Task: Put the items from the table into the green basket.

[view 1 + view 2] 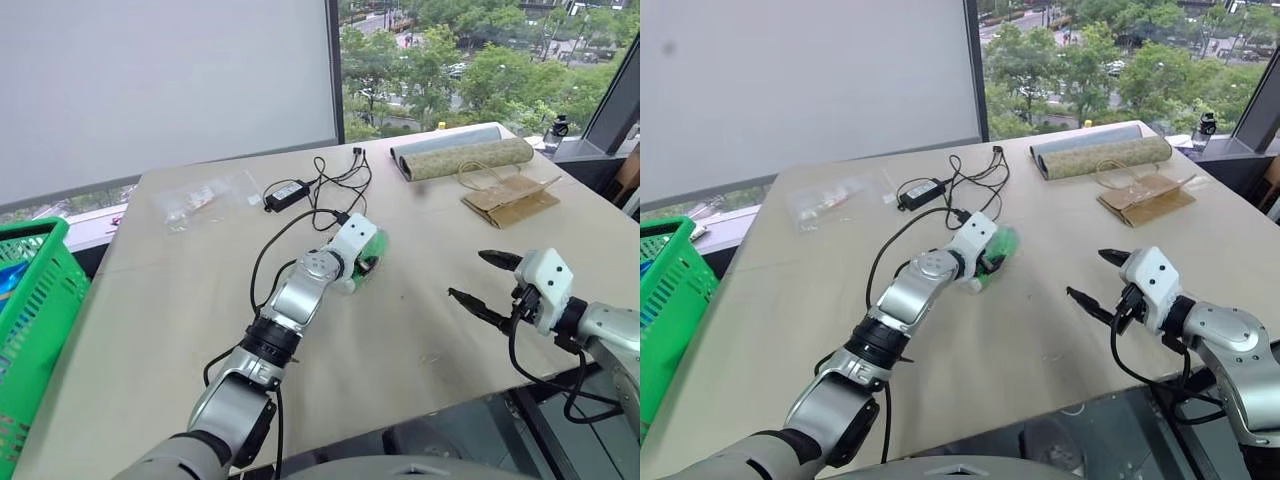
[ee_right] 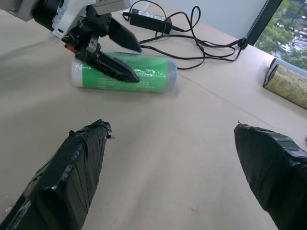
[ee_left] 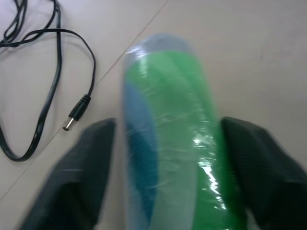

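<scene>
Spanning the room, the beige worktop [image 1: 200, 330] has the green basket [image 1: 35, 300] off its left edge. Mid-worktop, the green-and-white packet [image 2: 144, 72] lies between the left end effector's [image 2: 120, 52] parted fingers, ungripped. The right end effector [image 1: 487, 282] hovers released.

an upper-floor office or lab: big window [image 1: 480, 60] over treetops, plain worktable [image 1: 420, 330].
</scene>
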### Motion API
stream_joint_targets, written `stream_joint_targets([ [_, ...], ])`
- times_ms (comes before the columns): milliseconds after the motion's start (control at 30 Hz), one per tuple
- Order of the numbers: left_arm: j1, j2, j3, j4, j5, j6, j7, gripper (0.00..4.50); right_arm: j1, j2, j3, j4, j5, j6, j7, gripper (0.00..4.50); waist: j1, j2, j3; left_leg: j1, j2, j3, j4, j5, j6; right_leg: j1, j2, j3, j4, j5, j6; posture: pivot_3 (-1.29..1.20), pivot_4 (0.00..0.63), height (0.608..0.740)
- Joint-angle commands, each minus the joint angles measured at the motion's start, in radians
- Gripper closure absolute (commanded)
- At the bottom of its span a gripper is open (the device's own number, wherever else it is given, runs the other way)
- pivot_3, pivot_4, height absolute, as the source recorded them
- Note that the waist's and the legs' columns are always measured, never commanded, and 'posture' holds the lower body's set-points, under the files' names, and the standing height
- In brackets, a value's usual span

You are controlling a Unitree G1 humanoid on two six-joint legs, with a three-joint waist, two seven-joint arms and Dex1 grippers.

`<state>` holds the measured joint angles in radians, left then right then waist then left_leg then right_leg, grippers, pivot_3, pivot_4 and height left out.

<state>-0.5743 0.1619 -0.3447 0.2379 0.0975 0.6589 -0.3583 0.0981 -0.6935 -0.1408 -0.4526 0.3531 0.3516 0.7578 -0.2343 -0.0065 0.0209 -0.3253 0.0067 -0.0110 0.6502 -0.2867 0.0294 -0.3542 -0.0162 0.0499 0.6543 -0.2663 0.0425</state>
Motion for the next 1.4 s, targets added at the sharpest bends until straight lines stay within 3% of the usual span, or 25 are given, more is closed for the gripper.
stream_joint_targets([
  [33,0.064,0.03,-0.03,0.09,0.028,0.091,-0.021,2.59,-0.027,0.006,-0.007,-0.021,0.011,-0.009,-0.004,0.0,0.0,0.0,0.0,0.0,0.0,0.0,0.0,0.0,0.0,0.0,0.0,0.0,0.0,0.0,0.0,-0.28,0.019,0.74],
  [100,0.067,0.035,-0.037,0.088,0.034,0.106,-0.026,3.06,-0.028,0.01,-0.005,-0.022,0.011,-0.009,-0.005,0.0,0.0,0.0,0.0,0.0,0.0,-0.001,0.0,0.0,0.0,0.0,0.0,0.0,-0.001,0.0,0.0,-0.28,0.021,0.74],
  [200,0.071,0.034,-0.03,0.086,0.028,0.118,-0.025,3.34,-0.03,0.015,-0.003,-0.021,0.009,-0.012,-0.007,0.0,0.0,0.0,0.0,0.0,0.0,-0.001,-0.001,0.0,0.0,0.0,0.0,0.0,-0.001,0.0,0.0,-0.28,0.021,0.74],
  [400,0.06,0.018,0.04,0.057,-0.002,0.003,0.002,3.36,-0.037,0.02,0.004,-0.018,0.005,-0.015,-0.009,0.0,0.0,0.0,0.0,0.0,0.001,-0.001,-0.002,-0.001,-0.001,0.0,0.0,0.0,-0.002,0.0,0.0,-0.27,0.021,0.74],
  [633,-0.002,-0.031,0.227,-0.106,-0.129,-0.036,0.021,3.36,-0.07,0.017,0.014,-0.008,0.007,-0.014,0.0,0.0,0.002,-0.004,0.014,-0.004,0.002,-0.001,-0.001,0.0,0.0,-0.003,-0.001,0.0,-0.003,0.0,0.0,-0.25,0.022,0.74],
  [700,-0.012,-0.044,0.28,-0.149,-0.173,0.001,0.028,3.36,-0.082,0.018,0.021,-0.003,0.005,-0.016,0.005,0.0,0.003,-0.006,0.019,-0.008,0.002,-0.001,-0.001,0.0,0.0,-0.011,-0.001,0.001,-0.002,0.0,0.001,-0.24,0.021,0.74],
  [800,-0.02,-0.042,0.34,-0.207,-0.218,0.05,0.037,3.36,-0.114,0.027,0.037,0.003,0.014,-0.015,0.009,0.0,0.008,-0.006,0.019,-0.028,0.002,-0.002,0.003,0.001,0.0,-0.031,-0.002,0.003,0.003,0.003,-0.002,-0.22,0.018,0.74],
  [900,-0.013,0.006,0.385,-0.272,-0.227,0.095,0.051,3.36,-0.178,0.06,0.053,-0.004,0.068,0.007,0.014,0.0,0.027,-0.006,0.018,-0.039,0.001,-0.002,0.004,0.001,0.0,-0.043,-0.003,0.004,0.004,0.004,-0.003,-0.19,0.01,0.74],
  [1033,-0.01,0.077,0.475,-0.347,-0.243,0.153,0.084,3.36,-0.275,0.118,0.075,0.003,0.144,0.063,0.01,0.0,0.056,-0.006,0.018,-0.04,0.0,-0.006,0.003,0.0,0.0,-0.043,-0.005,0.005,0.004,0.004,-0.003,-0.13,0.005,0.74],
  [1200,0.032,0.139,0.457,-0.438,-0.308,0.204,-0.002,3.36,-0.324,0.116,0.12,0.064,0.112,0.041,0.051,0.0,0.121,-0.006,0.018,-0.041,-0.003,-0.01,0.003,0.0,-0.001,-0.043,-0.011,-0.001,0.005,0.004,-0.003,-0.1,0.004,0.74],
  [1300,0.059,0.126,0.419,-0.473,-0.354,0.243,-0.04,2.61,-0.341,0.109,0.124,0.088,0.101,0.023,0.064,0.0,0.161,-0.006,0.018,-0.041,-0.005,-0.011,0.004,0.001,-0.002,-0.043,-0.012,-0.003,0.005,0.004,-0.003,-0.1,0.004,0.74],
  [1400,0.065,0.119,0.365,-0.488,-0.371,0.272,-0.058,1.25,-0.335,0.102,0.114,0.092,0.094,0.016,0.07,0.0,0.187,-0.006,0.018,-0.043,-0.007,-0.013,0.006,0.002,-0.003,-0.043,-0.015,-0.005,0.005,0.004,-0.003,-0.12,0.006,0.74],
])
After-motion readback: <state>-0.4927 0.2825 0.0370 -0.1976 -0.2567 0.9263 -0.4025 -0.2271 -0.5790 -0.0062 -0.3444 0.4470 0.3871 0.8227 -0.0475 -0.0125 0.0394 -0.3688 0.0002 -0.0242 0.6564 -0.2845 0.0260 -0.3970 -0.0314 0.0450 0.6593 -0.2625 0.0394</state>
